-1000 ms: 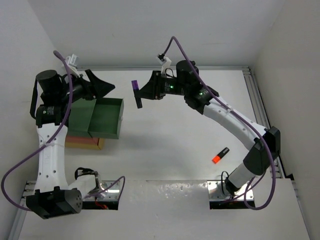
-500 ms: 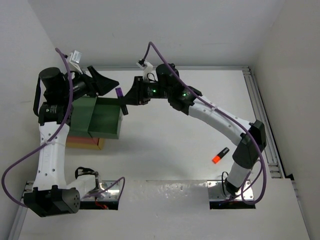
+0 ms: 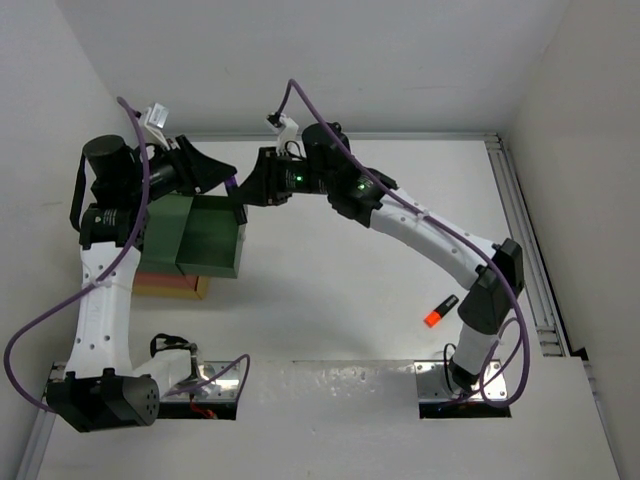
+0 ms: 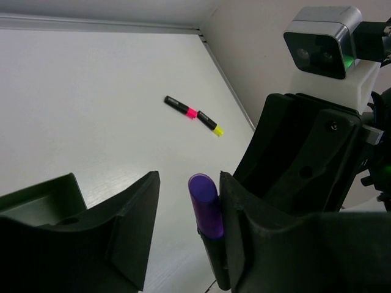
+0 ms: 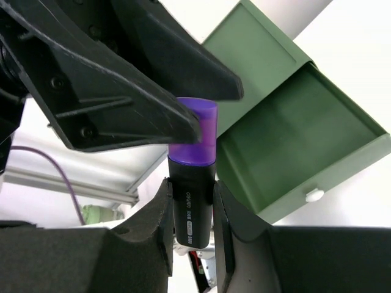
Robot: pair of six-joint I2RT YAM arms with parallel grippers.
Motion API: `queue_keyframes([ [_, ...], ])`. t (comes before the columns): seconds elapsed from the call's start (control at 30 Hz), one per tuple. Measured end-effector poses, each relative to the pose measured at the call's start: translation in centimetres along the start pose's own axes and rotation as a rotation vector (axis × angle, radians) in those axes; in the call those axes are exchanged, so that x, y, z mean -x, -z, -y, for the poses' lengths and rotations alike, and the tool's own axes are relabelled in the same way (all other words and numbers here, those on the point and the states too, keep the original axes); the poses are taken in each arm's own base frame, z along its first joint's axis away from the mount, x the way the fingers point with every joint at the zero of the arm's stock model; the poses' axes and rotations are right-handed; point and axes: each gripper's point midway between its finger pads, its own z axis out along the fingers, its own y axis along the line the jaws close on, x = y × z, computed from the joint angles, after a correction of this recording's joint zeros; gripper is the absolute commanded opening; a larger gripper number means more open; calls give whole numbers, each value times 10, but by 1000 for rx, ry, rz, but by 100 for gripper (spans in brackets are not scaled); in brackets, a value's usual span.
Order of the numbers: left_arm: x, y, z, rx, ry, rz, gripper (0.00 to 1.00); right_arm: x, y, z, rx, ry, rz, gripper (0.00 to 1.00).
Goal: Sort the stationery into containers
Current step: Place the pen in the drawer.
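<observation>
R gripper (image 5: pixel 190 190) is clamped on a purple highlighter (image 5: pixel 193 131). It's a short, chunky marker w/ a black barrel, small white print and a rounded glossy purple cap that sticks up past the fingertips. L gripper (image 4: pixel 186 183) is about half open. Its matte black wedge-shaped fingers (image 4: pixel 131 226) sit either side of the cap, which lies close against the finger on the right of the left wrist view, w/ a clear gap to the other one. In the top view both grippers meet in the upper left of the frame, just above the far right corner of the green container (image 3: pixel 205 240). That's a boxy dark green unit w/ smooth flat walls, its drawer pulled open, and a small white knob (image 5: pixel 314 195) on the drawer front. A red-orange container (image 3: pixel 160 283) shows under it at the left, w/ a yellow edge below. An orange highlighter (image 3: pixel 440 311) w/ a black end lies alone at lower right of the top view, well apart from the boxes. A pink highlighter (image 4: pixel 180 107) and a yellow highlighter (image 4: pixel 209 123), both black-bodied, lie nearly end to end in the upper middle of the left wrist view. The table (image 3: pixel 350 290) is plain matte white, closed in by white walls, w/ a metal rail (image 3: pixel 520 240) along its right edge.
</observation>
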Motion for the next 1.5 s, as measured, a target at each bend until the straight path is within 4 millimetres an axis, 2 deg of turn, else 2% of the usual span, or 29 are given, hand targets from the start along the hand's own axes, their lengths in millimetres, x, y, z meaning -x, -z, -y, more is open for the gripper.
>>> queue_keyframes([
  [0.17, -13, -2, -4, -11, 25, -35, 39, -5, -10, 0, -26, 26, -11, 0],
  [0.3, -22, -2, -5, -24, 49, -63, 15, -13, -15, 8, -59, 37, -28, 0],
  [0.33, -24, -2, -5, -26, 46, -70, 11, -15, -16, 11, -64, 40, -34, 5],
  [0.37, -26, -2, -7, -24, 39, -79, 4, -17, -17, 11, -66, 42, -38, 13],
  [0.4, -29, -2, -9, -21, 44, -94, 2, -18, -17, 12, -70, 44, -43, 32],
  [0.43, -30, -2, -9, -18, 46, -111, 0, -19, -17, 13, -73, 44, -47, 40],
  [0.5, -28, -4, -14, 1, 21, -139, 0, -19, -15, 15, -72, 49, -50, 48],
  [0.57, -24, -4, -25, 64, -30, -155, 0, -16, -9, 19, -74, 52, -45, 50],
  [0.63, -20, -1, -34, 129, -85, -165, 0, -15, 6, 31, -92, 43, -43, 51],
  [0.73, -19, 8, -48, 226, -156, -186, 0, -8, 37, 58, -149, 28, -28, 51],
  [0.83, -30, 17, -66, 318, -183, -239, 2, 3, 77, 94, -235, 18, 9, 51],
  [1.0, -47, 17, -90, 390, -155, -326, 6, 9, 135, 145, -376, -13, 55, 51],
  [1.27, -77, 2, -125, 436, -71, -445, 8, -1, 181, 187, -494, -51, 72, 52],
  [1.37, -86, -2, -134, 448, -51, -476, 16, -8, 195, 204, -541, -57, 54, 52],
  [1.5, -91, -6, -136, 448, -50, -497, 21, -14, 215, 222, -607, -51, 25, 52],
])
